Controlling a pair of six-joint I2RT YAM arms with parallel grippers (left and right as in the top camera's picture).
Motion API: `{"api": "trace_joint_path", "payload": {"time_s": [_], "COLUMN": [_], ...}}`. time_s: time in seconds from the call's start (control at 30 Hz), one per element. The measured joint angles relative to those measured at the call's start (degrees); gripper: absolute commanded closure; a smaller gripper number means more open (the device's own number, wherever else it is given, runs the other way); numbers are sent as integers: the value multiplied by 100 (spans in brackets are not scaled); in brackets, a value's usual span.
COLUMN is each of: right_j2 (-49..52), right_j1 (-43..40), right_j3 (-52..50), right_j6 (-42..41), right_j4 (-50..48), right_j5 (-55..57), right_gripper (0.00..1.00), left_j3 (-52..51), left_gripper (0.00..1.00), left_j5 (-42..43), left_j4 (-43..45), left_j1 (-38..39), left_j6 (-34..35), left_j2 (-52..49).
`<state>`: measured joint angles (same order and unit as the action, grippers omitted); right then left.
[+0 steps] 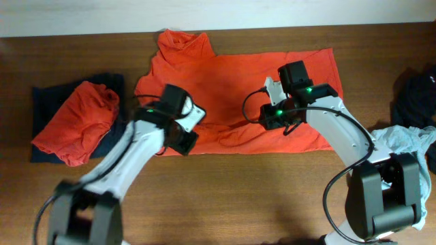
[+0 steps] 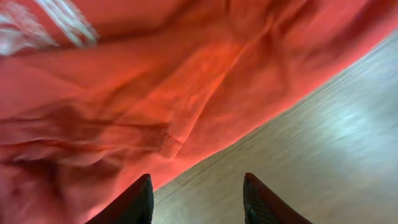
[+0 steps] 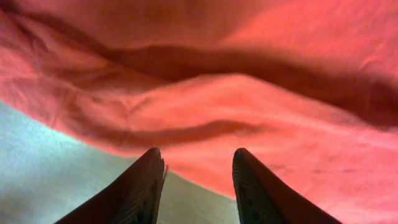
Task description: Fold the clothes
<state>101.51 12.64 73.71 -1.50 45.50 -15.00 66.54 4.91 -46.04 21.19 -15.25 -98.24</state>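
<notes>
Red-orange cotton T-shirt (image 1: pixel 235 75): spread mid-table, wrinkled, bunched at far-left corner. White print (image 2: pixel 37 25) seen in left wrist view. Crumpled red-orange garment (image 1: pixel 78 122): heaped on flat navy garment (image 1: pixel 44 99), left side. Black garment (image 1: pixel 415 95), pale grey-blue garment (image 1: pixel 409 139): bunched, touching, right edge.

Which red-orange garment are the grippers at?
The T-shirt spread flat centrally, left gripper and right gripper at its near hem; the other garment lies crumpled on dark cloth at far left.
</notes>
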Motion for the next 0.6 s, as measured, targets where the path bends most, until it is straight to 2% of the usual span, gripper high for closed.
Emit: {"api": "trace_joint_path", "payload": {"time_s": [0.3,0.43,0.6], "right_j2": [0,0,0], "right_j1": [-61,-155,-175], "right_j3": [0,0,0], "right_j6": [-4,-13,-22], "right_j4": [310,337,339], "right_j5": [-59,-59,-61], "right_gripper": [57,57,57], "left_j3": [0,0,0], "left_gripper": [57,69,77], "left_j5": [-693,-820,-861], "left_j4": [437,662,734], "left_j1": [44,46,44], "left_j6": [-157,-173,-195], "left_j2": [-651,-651,-651]}}
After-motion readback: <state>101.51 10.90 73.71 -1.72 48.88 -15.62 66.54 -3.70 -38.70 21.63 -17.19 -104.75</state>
